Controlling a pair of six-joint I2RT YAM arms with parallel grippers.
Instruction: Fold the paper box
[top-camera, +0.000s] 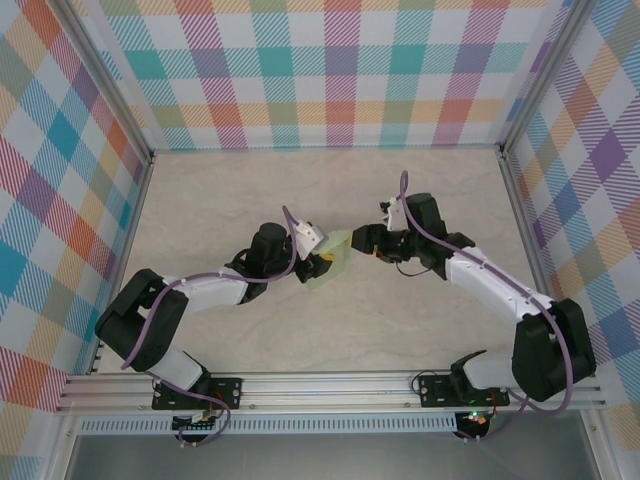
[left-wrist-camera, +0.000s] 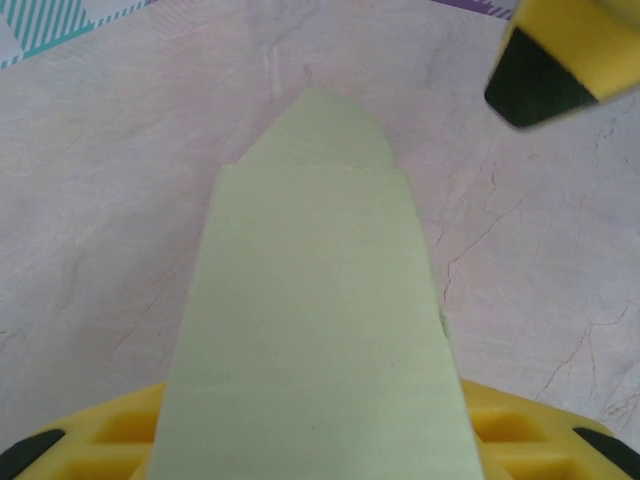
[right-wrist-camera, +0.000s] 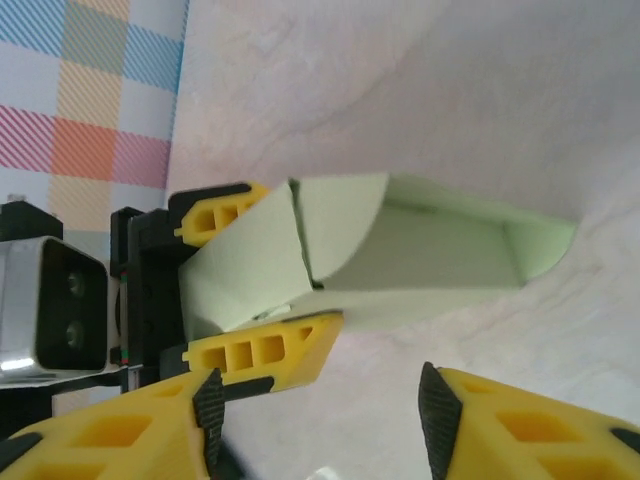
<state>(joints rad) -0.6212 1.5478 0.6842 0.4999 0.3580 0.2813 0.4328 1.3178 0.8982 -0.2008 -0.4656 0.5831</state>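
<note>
The paper box (top-camera: 337, 258) is pale green card, partly folded into an open sleeve with a rounded flap. It hangs just above the tabletop at mid-table. My left gripper (top-camera: 322, 263) is part open around one end of it. In the left wrist view the paper box (left-wrist-camera: 315, 300) runs away from the left gripper (left-wrist-camera: 315, 445), with its rounded flap at the far end. In the right wrist view the paper box (right-wrist-camera: 420, 250) shows its open inside, between the left gripper's yellow fingers (right-wrist-camera: 265, 350). My right gripper (top-camera: 364, 245) (right-wrist-camera: 322, 415) stands open just beside the box, with nothing between its pads.
Under both grippers lies the pale marble-look tabletop (top-camera: 300, 190). Plaid walls (top-camera: 330, 70) close the table on three sides. A metal rail (top-camera: 330, 385) carrying both arm bases runs along the near edge. One of the right gripper's fingers (left-wrist-camera: 550, 60) shows at the left wrist view's top right.
</note>
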